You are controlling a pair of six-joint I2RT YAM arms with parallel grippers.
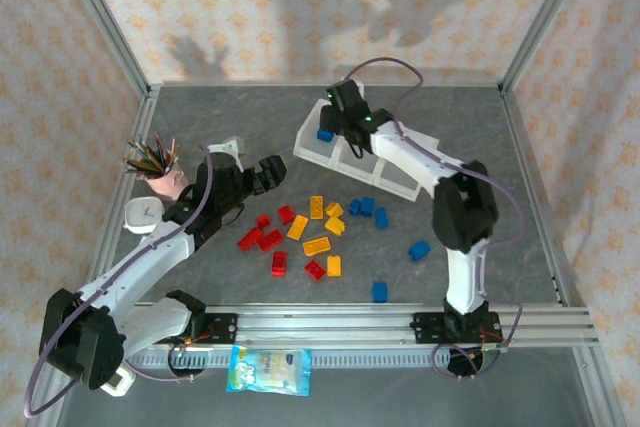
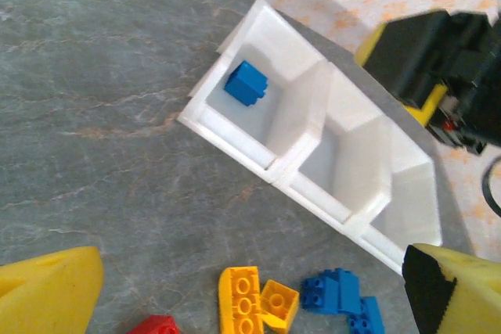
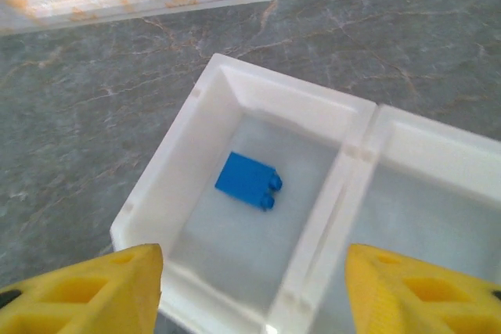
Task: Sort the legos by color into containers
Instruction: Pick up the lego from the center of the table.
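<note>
The containers are one white three-compartment tray (image 1: 306,151) at the back centre. A single blue lego (image 1: 325,134) lies in its left compartment. My right gripper (image 1: 343,119) hovers over that compartment, open with nothing between its yellow fingers (image 3: 94,291); the blue lego (image 3: 249,181) lies on the tray (image 3: 168,154) floor below it. Red (image 1: 266,238), yellow (image 1: 317,208) and blue legos (image 1: 366,209) lie scattered mid-table. My left gripper (image 1: 268,173) is open above the table left of the tray, with a yellow lego (image 2: 243,299) and blue legos (image 2: 337,295) below it.
A pink cup of pencils (image 1: 160,173) and a small white round object (image 1: 145,214) stand at the left. A snack packet (image 1: 268,369) lies in front of the aluminium rail (image 1: 400,322). Metal frame posts (image 1: 105,17) bound the back corners.
</note>
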